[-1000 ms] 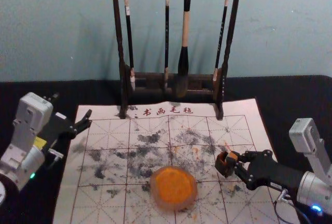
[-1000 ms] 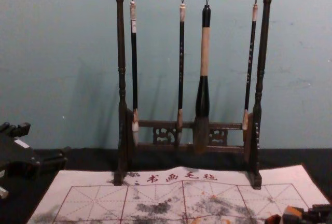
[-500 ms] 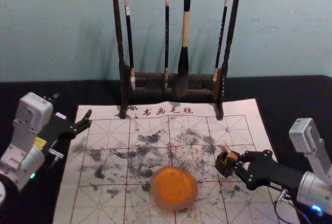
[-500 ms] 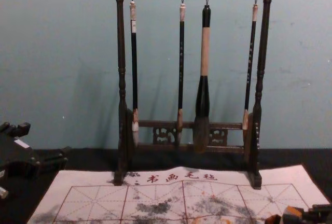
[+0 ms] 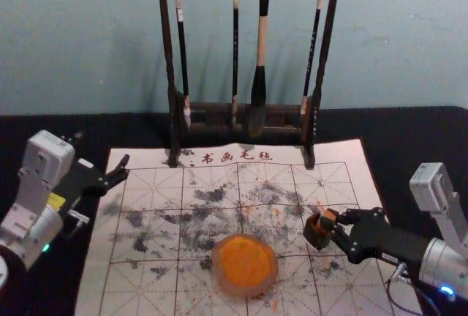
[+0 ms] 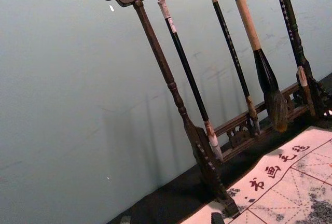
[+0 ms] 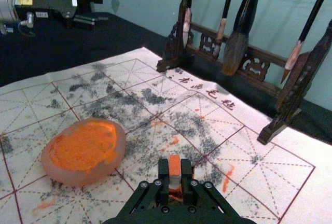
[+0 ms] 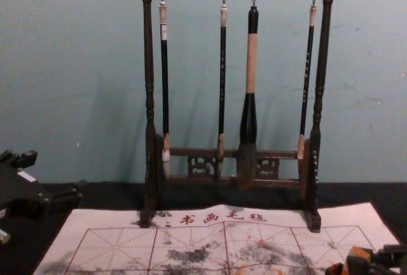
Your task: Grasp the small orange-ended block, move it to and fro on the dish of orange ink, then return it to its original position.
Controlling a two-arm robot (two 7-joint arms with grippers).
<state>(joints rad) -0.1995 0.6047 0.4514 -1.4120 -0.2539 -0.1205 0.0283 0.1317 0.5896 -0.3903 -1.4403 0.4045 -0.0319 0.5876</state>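
The ink dish (image 5: 245,263) lay at lower centre of the head view. At lower right, the right gripper (image 5: 336,225) pinched the orange-ended block (image 5: 327,218) between its fingertips, at the dark holder (image 5: 316,236). Left gripper (image 5: 102,149): idle, far left, spread. The brush rack (image 5: 172,82) stood behind.

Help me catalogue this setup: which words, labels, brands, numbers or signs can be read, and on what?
"书画毛毡": on the mat.
Characters on brush handles: too small to read.
Tag on the leftmost brush: too small.
Labels on both arms: too small.
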